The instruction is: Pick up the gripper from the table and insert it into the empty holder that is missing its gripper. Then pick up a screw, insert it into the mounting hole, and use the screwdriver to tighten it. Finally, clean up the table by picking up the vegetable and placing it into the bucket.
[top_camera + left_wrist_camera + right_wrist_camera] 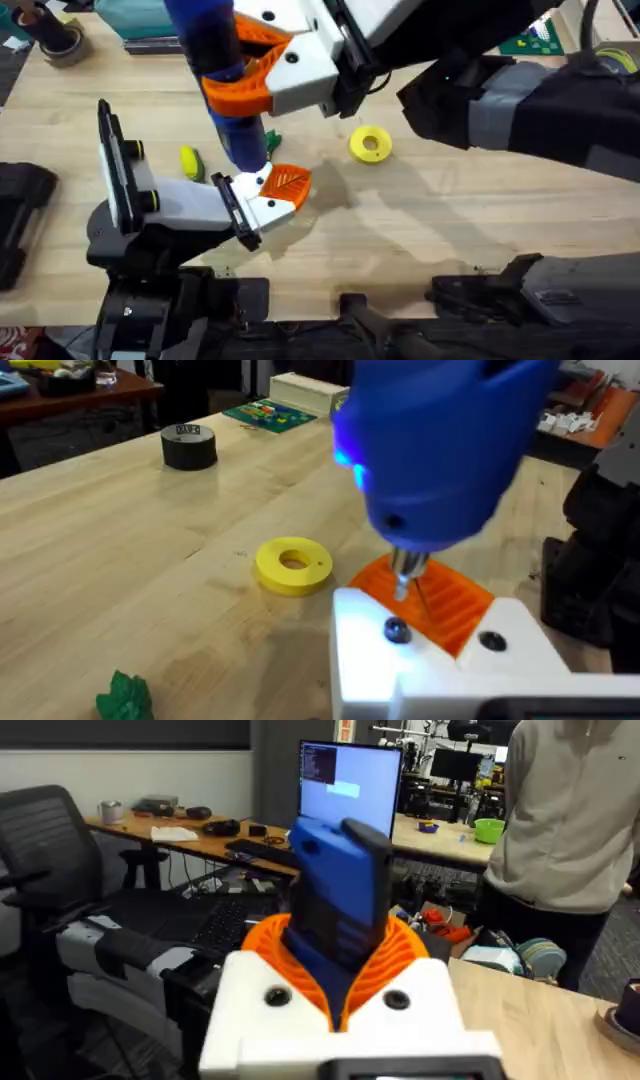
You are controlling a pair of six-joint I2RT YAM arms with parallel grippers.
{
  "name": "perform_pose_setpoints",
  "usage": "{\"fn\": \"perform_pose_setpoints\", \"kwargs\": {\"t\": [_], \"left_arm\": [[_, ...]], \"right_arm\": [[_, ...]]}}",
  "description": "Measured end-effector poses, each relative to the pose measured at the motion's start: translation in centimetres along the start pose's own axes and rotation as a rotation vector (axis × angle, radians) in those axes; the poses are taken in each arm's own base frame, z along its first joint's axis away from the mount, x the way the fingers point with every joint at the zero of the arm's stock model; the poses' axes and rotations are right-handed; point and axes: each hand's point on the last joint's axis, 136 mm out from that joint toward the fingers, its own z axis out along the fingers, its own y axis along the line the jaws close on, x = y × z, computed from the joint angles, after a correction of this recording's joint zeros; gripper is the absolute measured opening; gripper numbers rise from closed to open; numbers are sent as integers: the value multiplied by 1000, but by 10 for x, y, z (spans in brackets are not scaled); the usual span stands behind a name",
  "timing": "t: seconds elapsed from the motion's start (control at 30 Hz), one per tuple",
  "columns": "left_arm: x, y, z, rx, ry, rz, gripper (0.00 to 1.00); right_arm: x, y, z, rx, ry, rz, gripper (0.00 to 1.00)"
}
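Orange gripper (288, 184) sits in the white holder (262, 208) at the left gripper's tip (255, 205); I cannot tell if those fingers are apart. The right gripper (262, 62) squeezes the blue screwdriver (225, 85), upright over it. If the bit (404, 572) tilts, it could slip off the screw (396, 629), seen up close from the left wrist.

Centre of overhead frame: my right gripper (262, 62) holds the screwdriver (222, 70) upright above the holder (262, 205), which carries the gripper (288, 183). Ring (370, 143) to the right; vegetable (272, 141) just behind; tape roll (60, 42) upper left.
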Motion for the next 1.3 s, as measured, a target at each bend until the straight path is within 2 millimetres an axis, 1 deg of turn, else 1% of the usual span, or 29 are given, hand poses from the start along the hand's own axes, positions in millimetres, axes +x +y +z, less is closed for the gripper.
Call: {"fn": "perform_pose_setpoints", "kwargs": {"t": [0.37,0.8,1.3], "left_arm": [[0,0,0,0,0,0,4],[0,0,0,0,0,0,4],[0,0,0,0,0,0,4]], "right_arm": [[10,2,-2,3,9,10,24],[14,2,-3,5,14,8,24],[14,2,-3,5,13,8,24]]}}
